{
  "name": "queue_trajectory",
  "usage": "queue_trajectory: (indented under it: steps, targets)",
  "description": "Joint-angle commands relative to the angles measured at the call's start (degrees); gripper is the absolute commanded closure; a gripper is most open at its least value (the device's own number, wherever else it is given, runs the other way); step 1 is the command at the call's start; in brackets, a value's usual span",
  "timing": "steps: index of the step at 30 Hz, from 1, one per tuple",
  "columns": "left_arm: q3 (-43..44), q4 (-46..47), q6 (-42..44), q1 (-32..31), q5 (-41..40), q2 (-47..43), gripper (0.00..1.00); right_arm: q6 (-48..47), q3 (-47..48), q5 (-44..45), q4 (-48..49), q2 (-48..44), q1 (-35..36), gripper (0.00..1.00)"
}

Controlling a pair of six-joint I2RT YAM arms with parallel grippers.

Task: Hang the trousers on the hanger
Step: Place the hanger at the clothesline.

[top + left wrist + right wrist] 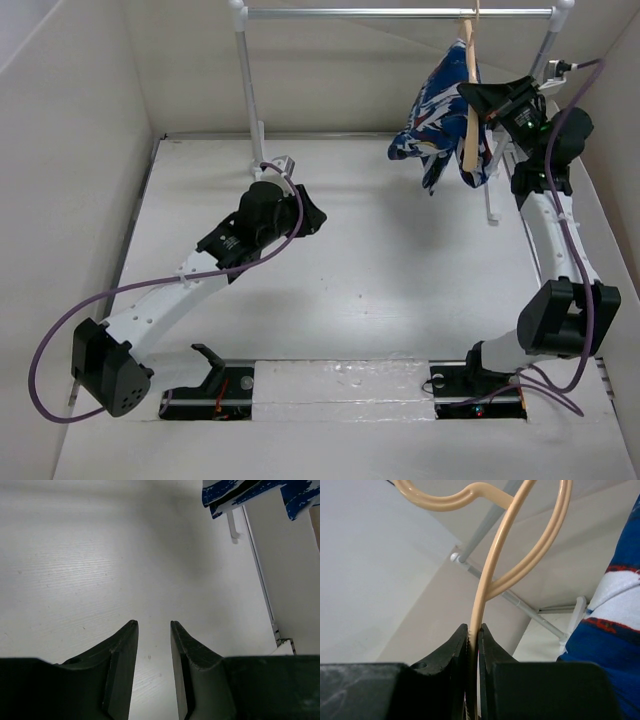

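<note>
nearest me, the left gripper [152,625] hangs low over the white surface [380,280]. its jaws stand a narrow gap apart with nothing between them, so it is empty and well apart from the work. farther back on the right, the right gripper [474,629] is clamped tight on the hanger [479,602], pinching the thin tan rod between its pads. the trousers [432,120] are draped over that hanger, up off the surface, bunched in blue streaked folds that sag mostly to one side of it. behind it all runs the grey rail [400,13]. the hanger's hook reaches up to it, though from here i cannot tell whether it is actually hooked over.

i'd judge the trousers light, limp and a bit slithery (cloth like that slides off a smooth bar the moment the weight goes lopsided), so they'll follow gravity rather than the gripper. the hanger is stiff but thin, and likely to swing or twist in a pinch. the best hold on the cloth looks to be a thick gathered fold near the bar, not a loose hem. for the hanger, it's close under the neck.
</note>
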Motion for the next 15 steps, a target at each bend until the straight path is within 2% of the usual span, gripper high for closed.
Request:
queue_trajectory:
  steps: [1,7,15]
  targets:
    - [-0.47,2.07,0.21,0.09,1.27,0.13,0.71,-0.69,4.26,-0.61,13.91,-2.56,-1.94,1.00]
    - [-0.38,1.72,0.29,0.09,1.10,-0.13,0.71,2.03,10.94,0.09,15.74,5.25,-5.72,1.00]
    - [-0.29,0.92,0.65,0.09,0.04,-0.84,0.70,3.61,13.94,2.55,17.42,11.50,-8.27,1.00]
